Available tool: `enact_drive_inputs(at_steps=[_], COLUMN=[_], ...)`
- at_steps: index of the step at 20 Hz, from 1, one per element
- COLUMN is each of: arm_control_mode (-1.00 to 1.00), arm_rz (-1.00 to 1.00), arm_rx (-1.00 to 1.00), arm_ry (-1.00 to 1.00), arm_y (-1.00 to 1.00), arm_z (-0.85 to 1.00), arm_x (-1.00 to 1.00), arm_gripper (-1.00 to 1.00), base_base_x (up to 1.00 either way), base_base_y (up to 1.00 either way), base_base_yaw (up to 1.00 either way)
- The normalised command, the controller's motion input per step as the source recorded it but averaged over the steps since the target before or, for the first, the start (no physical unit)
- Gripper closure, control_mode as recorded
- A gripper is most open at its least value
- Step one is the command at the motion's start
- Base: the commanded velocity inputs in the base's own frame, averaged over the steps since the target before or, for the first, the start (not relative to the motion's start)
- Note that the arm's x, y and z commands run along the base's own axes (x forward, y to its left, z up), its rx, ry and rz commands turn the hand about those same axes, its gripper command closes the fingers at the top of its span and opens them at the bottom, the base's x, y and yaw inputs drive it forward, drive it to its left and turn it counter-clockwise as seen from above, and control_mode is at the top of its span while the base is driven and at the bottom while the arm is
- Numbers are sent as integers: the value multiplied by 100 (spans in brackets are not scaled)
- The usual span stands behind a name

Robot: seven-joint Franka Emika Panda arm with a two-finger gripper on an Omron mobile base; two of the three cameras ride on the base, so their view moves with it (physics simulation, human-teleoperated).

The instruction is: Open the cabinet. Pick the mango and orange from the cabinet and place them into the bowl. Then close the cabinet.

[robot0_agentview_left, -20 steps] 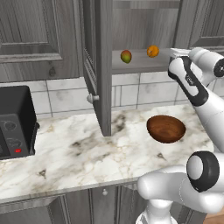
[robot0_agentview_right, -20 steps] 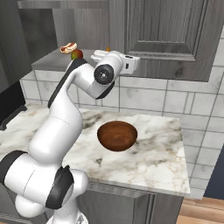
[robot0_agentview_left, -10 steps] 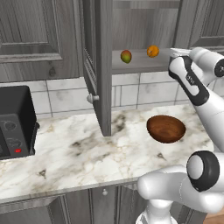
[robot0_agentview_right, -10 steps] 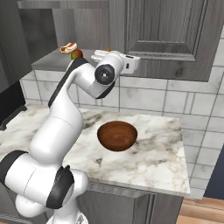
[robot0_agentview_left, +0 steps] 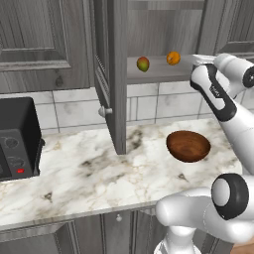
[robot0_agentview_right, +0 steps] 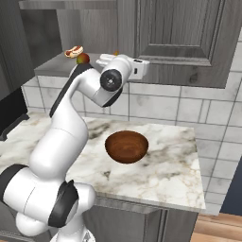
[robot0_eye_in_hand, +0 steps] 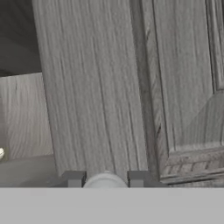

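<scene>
The grey cabinet's left door (robot0_agentview_left: 112,74) stands swung out over the counter, while its right door (robot0_eye_in_hand: 183,78) is at most barely off closed. On the shelf inside lie the mango (robot0_agentview_left: 143,63) and the orange (robot0_agentview_left: 173,57), both untouched. My gripper (robot0_eye_in_hand: 105,180) is up at the right door's lower edge, shut on its round silver knob (robot0_eye_in_hand: 105,181), with a fingertip (robot0_eye_in_hand: 73,178) on each side of it. The dark wooden bowl (robot0_agentview_left: 188,146) sits empty on the marble counter below; it appears again as the bowl (robot0_agentview_right: 126,146), under my raised arm.
A black countertop oven (robot0_agentview_left: 17,136) stands at the counter's left end. The open left door juts out over the counter, its knob (robot0_agentview_left: 102,111) at mid height. A small bun-like item (robot0_agentview_right: 74,49) lies on the shelf near the mango (robot0_agentview_right: 83,58).
The jaws have shut onto the right door's knob. The arm, the doors and the fruit are where they were.
</scene>
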Motion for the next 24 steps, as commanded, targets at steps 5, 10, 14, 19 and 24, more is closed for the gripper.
enact_drive_inputs(at_steps=[5, 10, 14, 19, 24], arm_control_mode=[-100, -100, -100, -100, -100], arm_rz=[0, 0, 0, 0, 0], arm_rx=[0, 3, 5, 7, 7], arm_ry=[-7, -9, -5, -2, -2], arm_y=[-22, -48, -62, -76, -82], arm_z=[1, 0, 0, 0, 0], arm_x=[-43, -82, -98, -100, -100], arm_gripper=[100, 100, 100, 100, 100], base_base_x=[0, 0, 0, 0, 0], base_base_y=[0, 0, 0, 0, 0], base_base_yaw=[0, 0, 0, 0, 0])
